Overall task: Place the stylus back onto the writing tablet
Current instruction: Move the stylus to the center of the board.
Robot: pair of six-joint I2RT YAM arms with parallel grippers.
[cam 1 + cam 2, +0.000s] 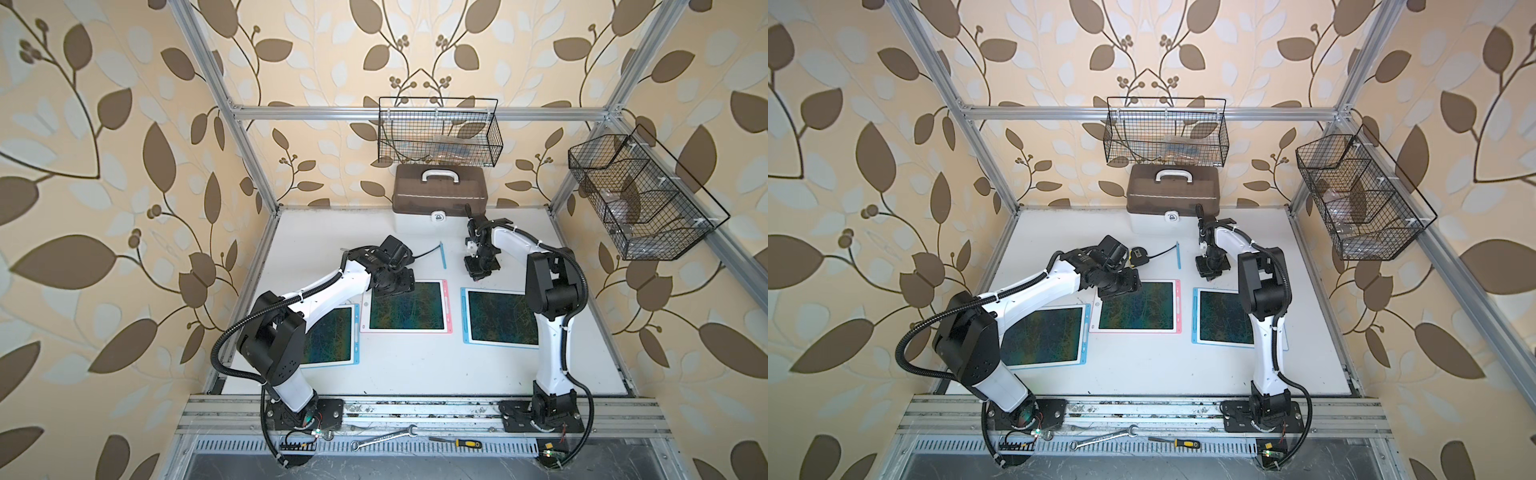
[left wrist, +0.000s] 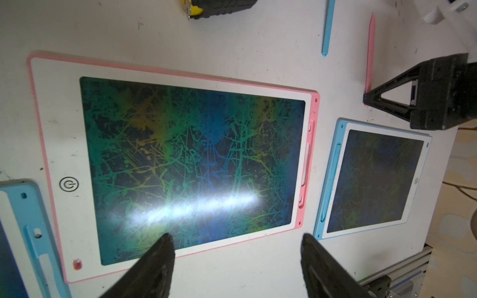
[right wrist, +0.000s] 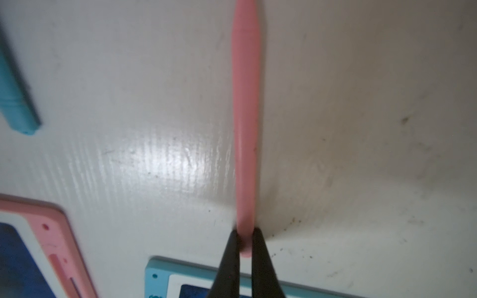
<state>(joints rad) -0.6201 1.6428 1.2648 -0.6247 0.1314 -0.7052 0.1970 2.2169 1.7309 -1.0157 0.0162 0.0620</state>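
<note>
A pink stylus (image 3: 246, 129) lies stretched along the white table behind the tablets. My right gripper (image 3: 245, 232) is shut on its near end, one black finger on each side. The left wrist view shows the same stylus (image 2: 370, 56) with the right gripper (image 2: 366, 100) at its tip. The pink-framed writing tablet (image 1: 415, 311) lies in the middle of the table, its empty pen slot (image 2: 305, 160) along one side. My left gripper (image 2: 237, 240) hovers open over that tablet's (image 2: 180, 167) edge and holds nothing. Both top views hide most of the pink stylus behind the right gripper (image 1: 478, 272).
A blue stylus (image 1: 443, 255) lies loose beside the pink one. Blue-framed tablets lie at the left (image 1: 332, 332) and right (image 1: 498, 318). A black and yellow tape measure (image 1: 1139, 255) sits behind the left arm. A brown toolbox (image 1: 439, 193) stands at the back.
</note>
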